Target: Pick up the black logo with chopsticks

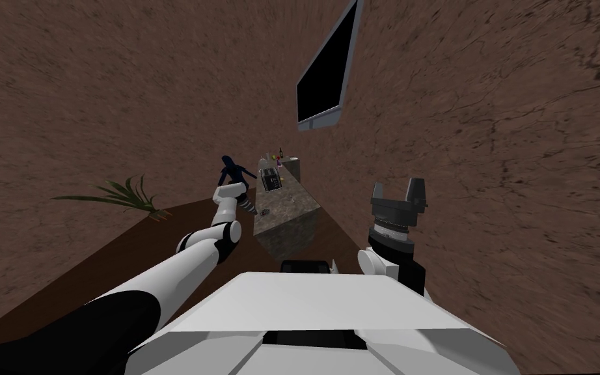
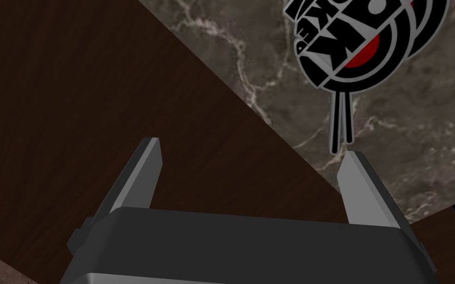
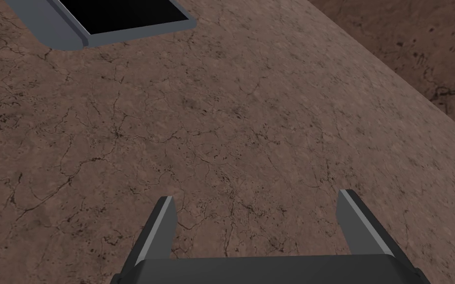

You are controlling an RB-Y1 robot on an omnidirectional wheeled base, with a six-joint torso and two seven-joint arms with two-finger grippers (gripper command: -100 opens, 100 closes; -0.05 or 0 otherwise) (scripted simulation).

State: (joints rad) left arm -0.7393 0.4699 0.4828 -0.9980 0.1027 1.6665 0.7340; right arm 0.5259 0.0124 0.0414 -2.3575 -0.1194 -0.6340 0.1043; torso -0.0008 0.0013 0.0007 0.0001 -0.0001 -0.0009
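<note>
Left gripper (image 2: pixel 251 147), fingers apart, hovering over surface (image 2: pixel 251 54); chopsticks (image 2: pixel 341 118) of black logo (image 2: pixel 355 44) lying just beyond one fingertip, needing sideways centring before closing. Right gripper (image 1: pixel 397 189), head frame mid-right, fingers apart.

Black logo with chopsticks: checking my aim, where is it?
Left wrist view: the black logo lies on the marbled counter, chopstick tips just beyond one finger of the open left gripper.
</note>
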